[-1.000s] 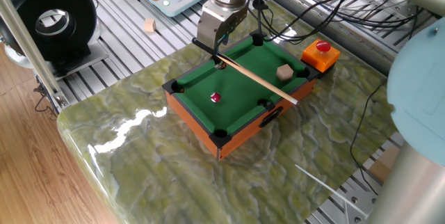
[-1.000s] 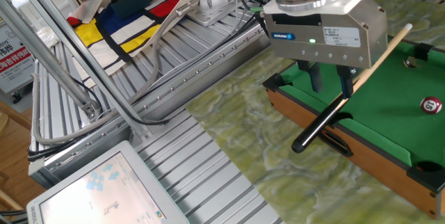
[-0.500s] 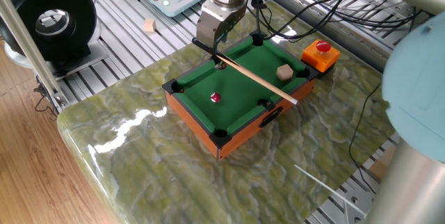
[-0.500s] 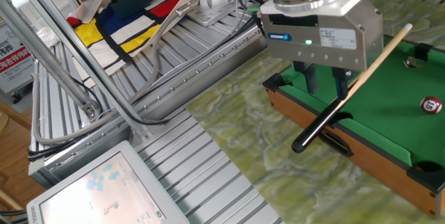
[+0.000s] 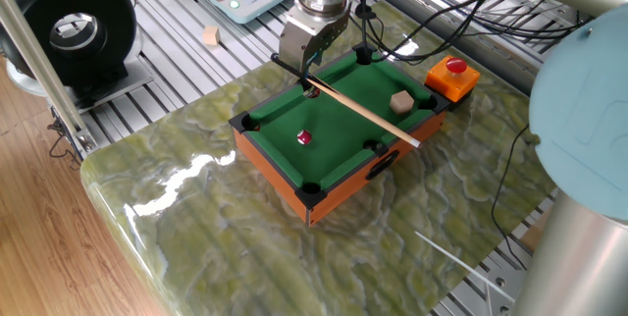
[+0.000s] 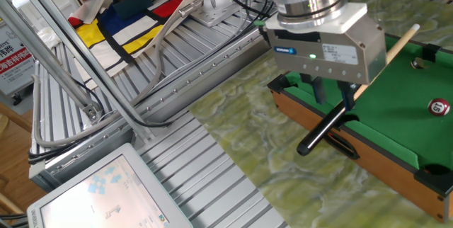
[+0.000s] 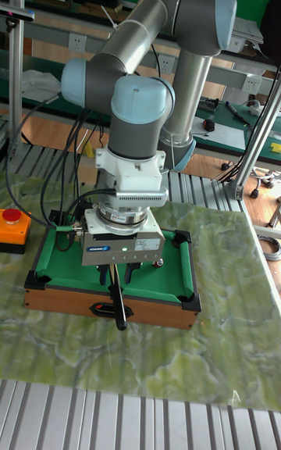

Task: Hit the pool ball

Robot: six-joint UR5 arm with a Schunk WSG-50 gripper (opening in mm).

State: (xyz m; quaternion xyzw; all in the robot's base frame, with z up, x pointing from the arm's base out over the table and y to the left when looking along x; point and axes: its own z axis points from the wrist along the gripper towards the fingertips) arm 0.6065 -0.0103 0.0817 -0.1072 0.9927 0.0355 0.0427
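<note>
The pool ball [image 5: 303,137], tiny, dark red with a white spot, lies on the green felt of a small orange-walled pool table [image 5: 270,164]. It also shows at the right edge of the other fixed view as the pool ball [image 6: 439,106]. My gripper [image 5: 309,79] hangs over the table's far left rail, partly open over a thin wooden cue stick [image 5: 363,112] that slants across the felt. In the other fixed view the gripper [image 6: 331,95] straddles the cue stick [image 6: 333,123], whose black butt juts past the rail. The ball lies apart from the cue. The tall view's gripper [image 7: 117,266] leaves the ball showing just to its right.
A tan wooden cube [image 5: 400,102] rests on the felt near the far right corner. Beside the table stands a red button on an orange box [image 5: 451,73]. Cables trail behind it. A black fan housing [image 5: 69,26] and a second cube [image 5: 210,35] lie off to the left.
The gripper body has moved slightly over the rail. The cue stick has barely shifted, and the pool ball has stayed put.
</note>
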